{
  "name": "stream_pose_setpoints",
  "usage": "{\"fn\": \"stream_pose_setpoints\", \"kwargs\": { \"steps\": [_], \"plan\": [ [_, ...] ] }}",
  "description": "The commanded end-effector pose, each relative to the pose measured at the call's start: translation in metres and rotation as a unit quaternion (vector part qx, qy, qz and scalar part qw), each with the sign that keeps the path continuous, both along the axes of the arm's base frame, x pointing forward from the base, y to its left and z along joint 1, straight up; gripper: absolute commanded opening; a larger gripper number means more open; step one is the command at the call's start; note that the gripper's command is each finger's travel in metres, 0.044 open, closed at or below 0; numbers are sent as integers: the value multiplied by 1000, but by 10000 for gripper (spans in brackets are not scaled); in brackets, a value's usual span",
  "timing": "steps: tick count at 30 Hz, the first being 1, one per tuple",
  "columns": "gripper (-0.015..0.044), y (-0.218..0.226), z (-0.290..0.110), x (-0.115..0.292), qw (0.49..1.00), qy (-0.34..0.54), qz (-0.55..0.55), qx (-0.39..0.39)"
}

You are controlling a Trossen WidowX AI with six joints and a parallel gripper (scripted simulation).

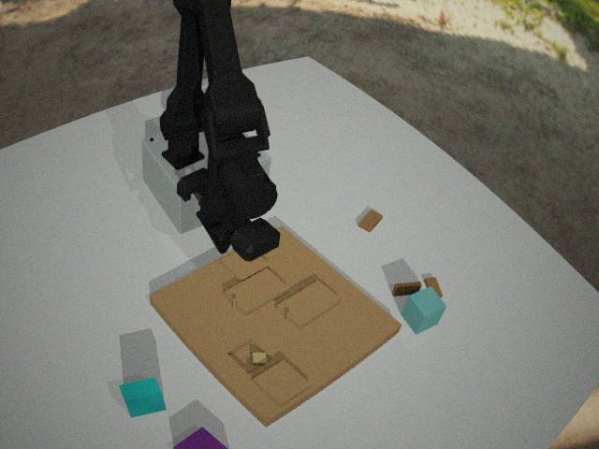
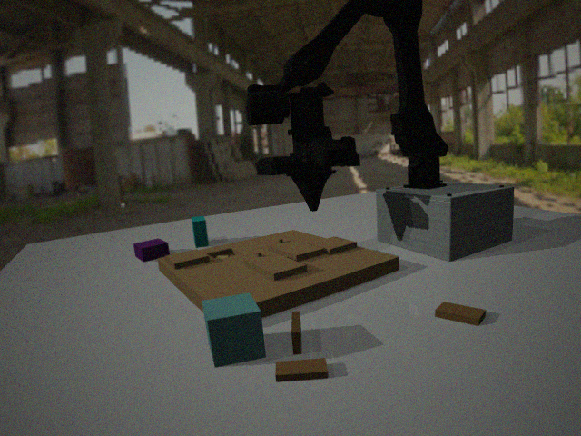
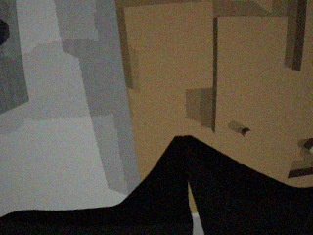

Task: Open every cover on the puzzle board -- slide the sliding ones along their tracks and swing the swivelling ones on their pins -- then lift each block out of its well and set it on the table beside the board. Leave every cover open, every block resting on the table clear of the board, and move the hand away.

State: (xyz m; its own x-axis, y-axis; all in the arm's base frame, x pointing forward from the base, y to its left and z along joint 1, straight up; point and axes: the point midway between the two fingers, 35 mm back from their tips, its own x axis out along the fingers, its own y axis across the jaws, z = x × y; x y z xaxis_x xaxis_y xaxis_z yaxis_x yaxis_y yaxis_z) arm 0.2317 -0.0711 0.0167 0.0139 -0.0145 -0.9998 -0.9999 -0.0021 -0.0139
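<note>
The tan puzzle board (image 1: 203, 313) (image 2: 328, 276) lies in the middle of the white table. The front sliding cover (image 1: 280, 382) (image 2: 192, 261) stands pushed forward from its well, where a small yellow block (image 1: 259, 357) shows. Two more covers (image 1: 255, 290) (image 1: 309, 301) (image 2: 281, 265) (image 2: 305, 248) (image 3: 166, 46) (image 3: 250, 72) lie side by side at the back, each with a small pin. My gripper (image 1: 223, 247) (image 2: 311, 204) (image 3: 182, 144) is shut and empty. It hangs above the board's back corner, clear of the covers.
A teal cube (image 1: 423, 309) (image 2: 232, 328) and two brown flat pieces (image 1: 406, 288) (image 2: 300, 369) lie right of the board, and another brown piece (image 1: 370, 220) (image 2: 459, 312) lies farther back. A teal block (image 1: 142, 396) (image 2: 200, 231) and a purple block (image 1: 198, 440) (image 2: 151, 249) lie on the left. The arm's grey pedestal (image 1: 164, 183) (image 2: 450, 220) stands behind the board.
</note>
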Motion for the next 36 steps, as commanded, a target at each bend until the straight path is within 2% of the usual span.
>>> {"fn": "stream_pose_setpoints", "kwargs": {
  "steps": [1,36],
  "plan": [
    [0,0,0,0,1000,-1,3,1],
    [0,0,-29,3,1000,-1,3,1]
  ]
}}
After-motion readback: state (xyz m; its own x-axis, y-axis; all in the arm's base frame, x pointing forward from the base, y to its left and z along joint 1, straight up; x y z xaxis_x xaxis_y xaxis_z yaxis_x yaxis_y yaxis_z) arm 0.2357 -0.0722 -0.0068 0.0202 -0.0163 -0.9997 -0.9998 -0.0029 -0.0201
